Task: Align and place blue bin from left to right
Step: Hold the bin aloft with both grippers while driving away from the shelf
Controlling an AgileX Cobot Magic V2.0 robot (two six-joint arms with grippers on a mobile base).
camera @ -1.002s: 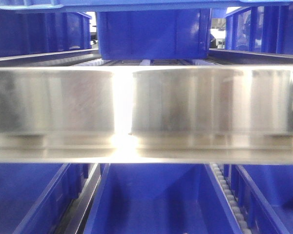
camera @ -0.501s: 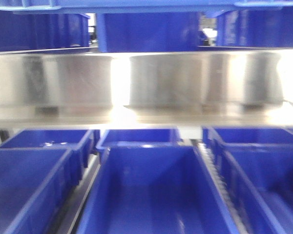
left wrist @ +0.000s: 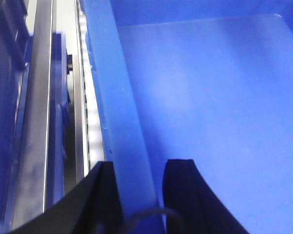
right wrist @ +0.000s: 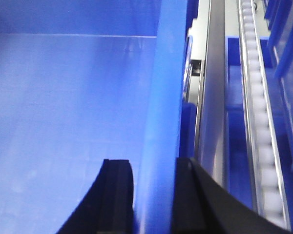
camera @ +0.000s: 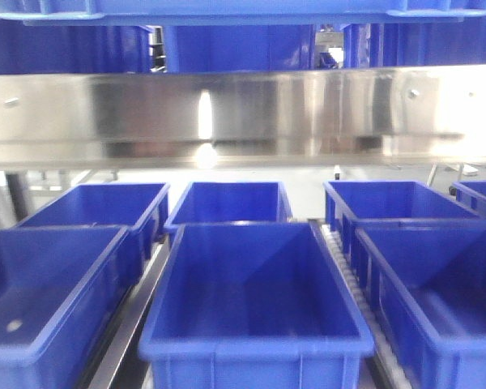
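- change of view: over the last second the steel beam (camera: 243, 113) has climbed from mid-picture to the top of the front view, so you now look down on the lower level of the rack (camera: 128, 324), where before only bin floors showed along the bottom edge
- meaning for the task: you can now judge the row's alignment
- position: the blue bin (camera: 255, 300) is held up in the grippers, across the top of the front view; the bin in the middle lane, between the left bin (camera: 49, 300) and the right bin (camera: 437, 284), is another one
- alignment: the middle-lane bin's side walls run about parallel to the roller track (camera: 340, 259), so it looks close to square in its lane
- support: the grippers hold the blue bin up above the lower level of the rack
- left gripper (left wrist: 141, 165): jaws narrowed to about the wall's thickness, one finger outside and one inside the bin's left wall, apparently pinching it
- right gripper (right wrist: 154, 163): the same straddle on the right wall, apparently pinching it
- appearance: bright mid-blue and empty, with a smooth floor, a thick flanged rim and walls sloping slightly inward toward the floor; a diagonal shadow crosses the inside
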